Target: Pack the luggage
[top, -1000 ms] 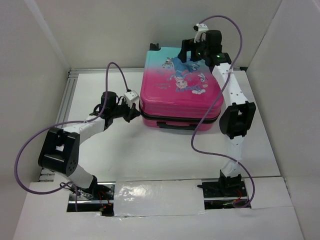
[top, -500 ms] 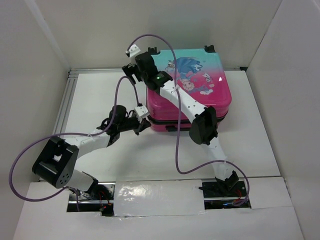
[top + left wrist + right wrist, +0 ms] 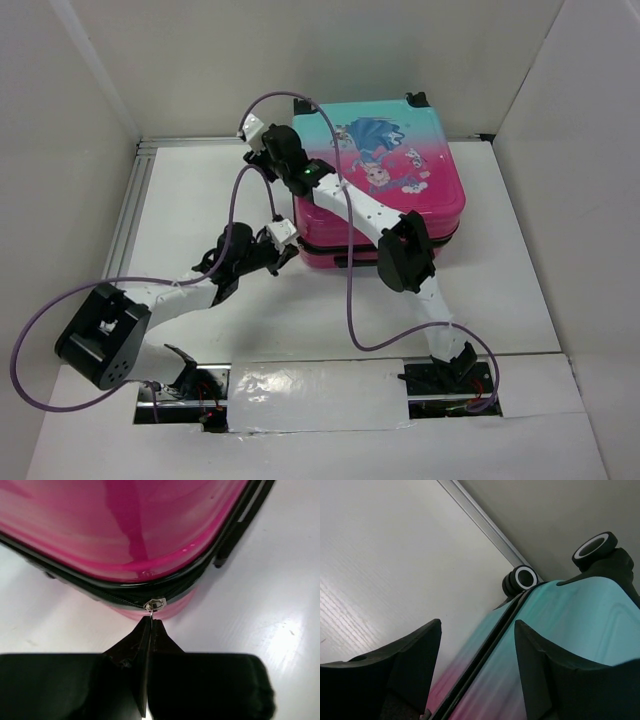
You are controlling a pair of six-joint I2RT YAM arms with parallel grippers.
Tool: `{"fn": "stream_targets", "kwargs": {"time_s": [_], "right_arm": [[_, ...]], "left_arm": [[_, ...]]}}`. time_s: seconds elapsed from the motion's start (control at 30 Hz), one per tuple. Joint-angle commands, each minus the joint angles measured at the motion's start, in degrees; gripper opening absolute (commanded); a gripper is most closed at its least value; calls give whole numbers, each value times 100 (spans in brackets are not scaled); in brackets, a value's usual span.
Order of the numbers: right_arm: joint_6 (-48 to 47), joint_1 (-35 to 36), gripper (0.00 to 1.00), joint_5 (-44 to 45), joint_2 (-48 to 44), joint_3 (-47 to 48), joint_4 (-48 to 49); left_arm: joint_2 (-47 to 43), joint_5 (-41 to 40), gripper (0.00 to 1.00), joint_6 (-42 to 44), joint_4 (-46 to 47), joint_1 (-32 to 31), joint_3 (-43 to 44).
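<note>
L hand (image 3: 150, 630) pinched shut on zipper pull (image 3: 154, 604) at suitcase (image 3: 385, 170) near-left corner; seam (image 3: 200, 571) leads right along near edge. R hand (image 3: 477, 625) wide, straddling far-left edge.

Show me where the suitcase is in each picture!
Top external: suitcase sits upper middle.
Left wrist: suitcase fills the top; the left tool pinches its zip pull.
Right wrist: suitcase is at lower right, teal end.
Shared landmark: the black zip seam around the shell.
</note>
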Motion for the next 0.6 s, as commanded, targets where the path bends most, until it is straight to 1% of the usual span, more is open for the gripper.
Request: {"fn": "stream_targets", "kwargs": {"time_s": [0.0, 0.07, 0.17, 0.27, 0.33, 0.37, 0.43, 0.5, 0.57], "right_arm": [[-5, -277, 66, 538, -25, -537, -763], [-5, -339, 66, 538, -156, -766, -763], [389, -497, 66, 47, -157, -767, -1008], [731, -637, 66, -349, 0, -442, -1245], [786, -700, 66, -481, 1, -389, -1308], [864, -700, 66, -481, 1, -389, -1308], [935, -752, 66, -481, 1, -389, -1308], [1057, -805, 66, -481, 1, -336, -1308], [1163, -945, 68, -560, 1, -258, -1369]], "left_arm": [[-429, -969, 0, 27, 469, 336, -253], [-499, -988, 0, -43, 417, 687, -124], [-378, -866, 0, -104, 364, 1065, -52], [-132, -498, 0, -105, 311, 1338, 255], [244, -417, 0, -158, 311, 1400, 501], [395, -208, 0, -158, 259, 1452, 589], [772, -66, 0, -210, 275, 1453, 817], [932, -65, 0, -263, 163, 1453, 993], [1003, -65, 0, -377, 380, 1453, 1056]]}}
